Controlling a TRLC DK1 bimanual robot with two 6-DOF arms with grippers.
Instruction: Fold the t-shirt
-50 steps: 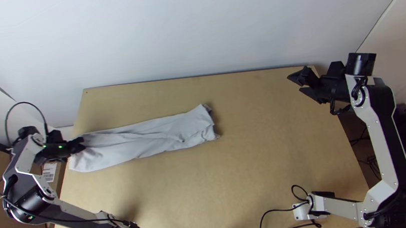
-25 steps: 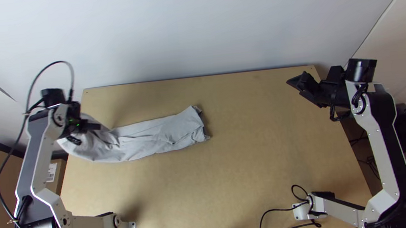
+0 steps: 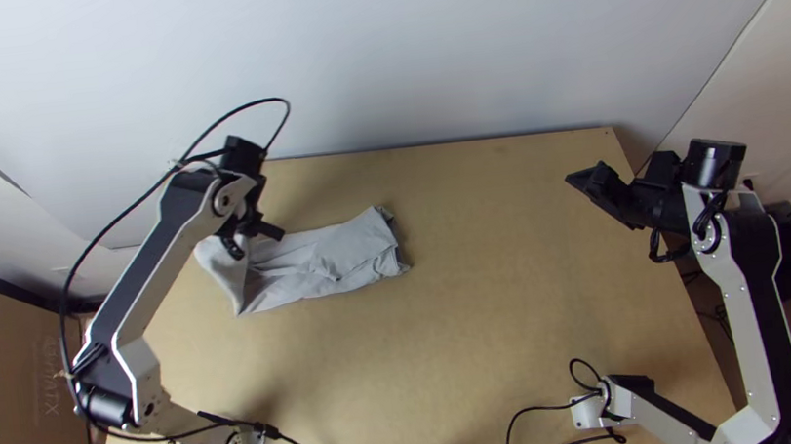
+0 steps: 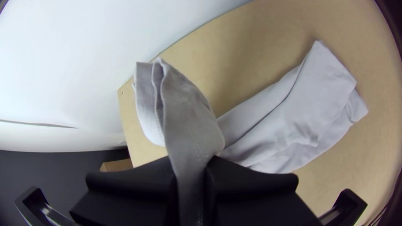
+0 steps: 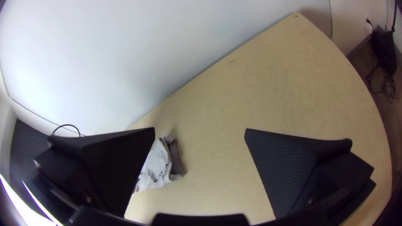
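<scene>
T-shirt (image 3: 340,252), top view: lies on the left half of the desk (image 3: 525,336) as a narrow folded strip, its outer end lifted at the left tool (image 3: 252,239). The right tool (image 3: 598,193) is over the desk's far right part, well apart from the cloth. Left wrist view: the left tool (image 4: 191,167) grips the t-shirt's bunched end between its two fingers. Right wrist view: the right tool (image 5: 200,130) stands wide open.
</scene>
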